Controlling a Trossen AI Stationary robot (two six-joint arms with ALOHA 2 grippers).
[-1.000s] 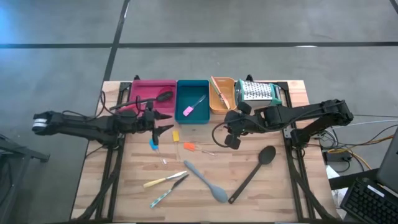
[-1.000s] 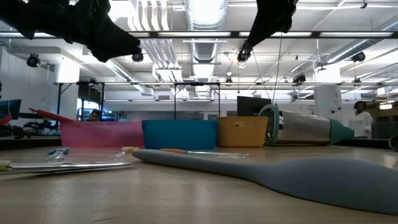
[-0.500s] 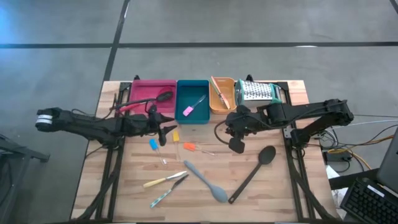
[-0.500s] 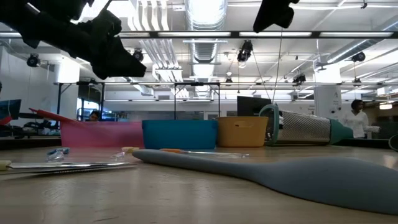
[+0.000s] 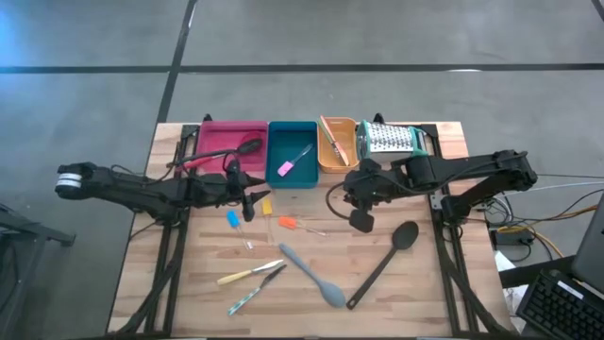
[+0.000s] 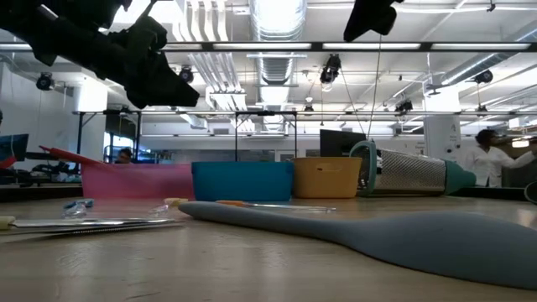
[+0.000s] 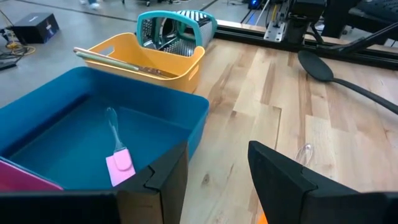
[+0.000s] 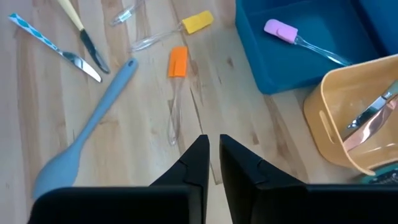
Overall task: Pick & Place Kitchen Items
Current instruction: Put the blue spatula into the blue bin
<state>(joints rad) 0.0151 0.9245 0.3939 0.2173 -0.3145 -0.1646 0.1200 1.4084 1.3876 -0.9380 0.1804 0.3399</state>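
The left claw [image 5: 248, 201] hovers with fingers apart just above the yellow-headed tool [image 5: 267, 206], near the blue one [image 5: 233, 219]. The right claw [image 5: 360, 221], fingers nearly together and empty, hangs above the desk [image 5: 425, 283] beside the long black spoon [image 5: 385, 262].

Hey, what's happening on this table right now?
A two-armed robot is sorting kitchen utensils into trays. The pink tray holds a black spoon, the teal tray a pink spatula, the orange tray two knives. The left gripper, open and empty, hovers near the yellow spatula. The right gripper, shut and empty, hangs beside the other black spoon. Several utensils remain loose.
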